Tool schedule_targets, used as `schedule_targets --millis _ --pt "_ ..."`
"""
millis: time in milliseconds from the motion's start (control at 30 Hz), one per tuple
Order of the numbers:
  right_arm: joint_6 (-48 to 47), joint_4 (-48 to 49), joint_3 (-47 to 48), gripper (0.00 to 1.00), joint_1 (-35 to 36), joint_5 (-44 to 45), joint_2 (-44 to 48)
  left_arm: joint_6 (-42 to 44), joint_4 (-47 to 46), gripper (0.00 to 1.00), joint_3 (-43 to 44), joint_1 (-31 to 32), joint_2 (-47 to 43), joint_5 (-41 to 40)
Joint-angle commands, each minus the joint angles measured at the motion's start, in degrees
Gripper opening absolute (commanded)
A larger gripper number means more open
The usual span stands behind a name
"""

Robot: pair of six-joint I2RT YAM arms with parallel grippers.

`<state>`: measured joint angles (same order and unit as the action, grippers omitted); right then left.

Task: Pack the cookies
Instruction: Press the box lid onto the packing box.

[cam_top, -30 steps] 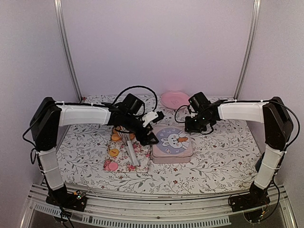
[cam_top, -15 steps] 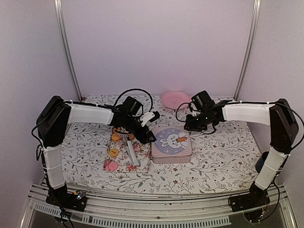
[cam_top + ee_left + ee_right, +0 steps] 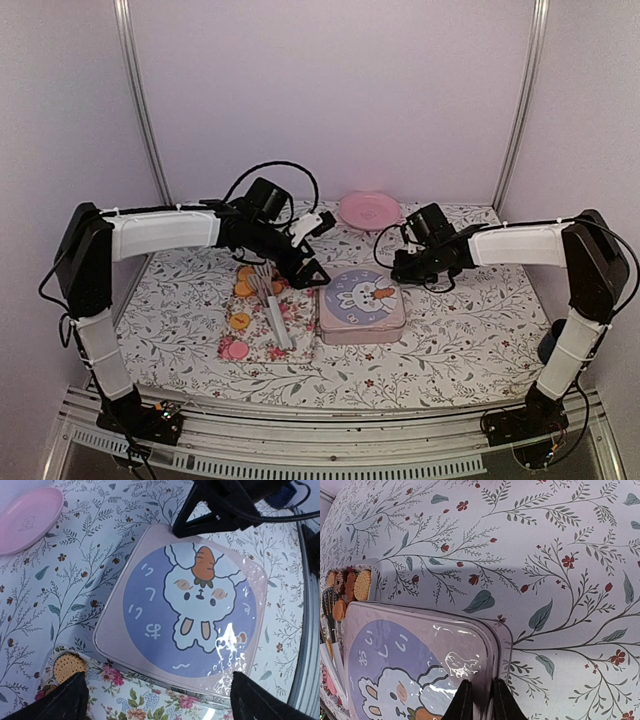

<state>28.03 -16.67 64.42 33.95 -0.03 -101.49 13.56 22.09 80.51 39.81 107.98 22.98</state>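
Flower-printed cloth covers the bench [image 3: 450, 340], where we see the cookies [image 3: 240, 322] lying on a floral napkin [image 3: 290, 348] just left of a closed pink tin [image 3: 362, 303] with a rabbit on its lid. Our left fingers [image 3: 60, 702] hang spread wide and empty above the tin, while our right fingers [image 3: 462, 702] are pinched nearly together on the rim at its far right corner.

The tin [image 3: 362, 303] is placed under the right gripper [image 3: 398, 268], with its right edge taken between the fingers. Below the left gripper [image 3: 308, 272] the cloth [image 3: 300, 345] is laid, touching the tin's left side, and the cookies [image 3: 238, 322] are spread on it. The plate [image 3: 368, 210] is set behind both grippers.
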Motion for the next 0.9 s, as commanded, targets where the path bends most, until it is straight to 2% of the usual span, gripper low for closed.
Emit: schedule_targets --millis 0,133,200,333,433,667,867 --pt "-0.79 -2.62 -4.70 0.16 -1.02 3.86 -0.52 1.46 2.11 0.99 0.11 -0.33 -2.51 1.25" --pt "-0.21 -2.45 -6.25 0.18 -0.38 5.76 5.27 0.17 2.47 0.99 0.20 0.17 -0.29 -1.13" --pt "0.08 -2.94 -6.81 0.29 1.20 8.14 9.48 0.04 2.48 0.99 0.34 0.22 -0.34 -1.20" --pt "1.57 -3.74 -7.01 0.29 4.68 10.30 16.21 0.34 2.85 0.99 0.52 -0.15 -1.46 -1.10" --pt "2.97 -0.68 -9.24 0.28 8.37 7.83 19.82 0.46 3.58 0.99 0.32 -1.18 -2.33 -0.49" --pt "9.60 5.27 -19.91 0.22 11.13 2.80 19.82 0.97 4.43 0.99 -2.59 -6.19 -6.05 0.51" --pt "11.60 7.42 -25.38 0.22 11.13 2.99 17.24 2.13 3.94 0.99 -8.27 -13.27 -12.78 1.55"
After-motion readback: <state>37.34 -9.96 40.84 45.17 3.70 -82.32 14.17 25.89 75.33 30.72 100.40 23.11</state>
